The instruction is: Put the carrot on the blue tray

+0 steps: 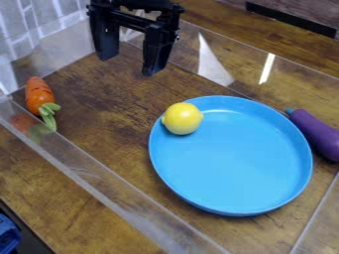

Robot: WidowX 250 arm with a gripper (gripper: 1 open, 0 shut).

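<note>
Gripper [133,55] wide open, empty, above table; carrot [40,99] far left, off blue tray [245,164]

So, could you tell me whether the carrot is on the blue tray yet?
Off. The carrot lies on the wooden table, left of the blue tray.

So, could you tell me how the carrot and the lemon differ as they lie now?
The carrot is orange, elongated, with a green leafy top; the lemon is yellow and round. The carrot lies on the wooden table at the left edge, while the lemon sits on the blue tray. Neither is held.
</note>
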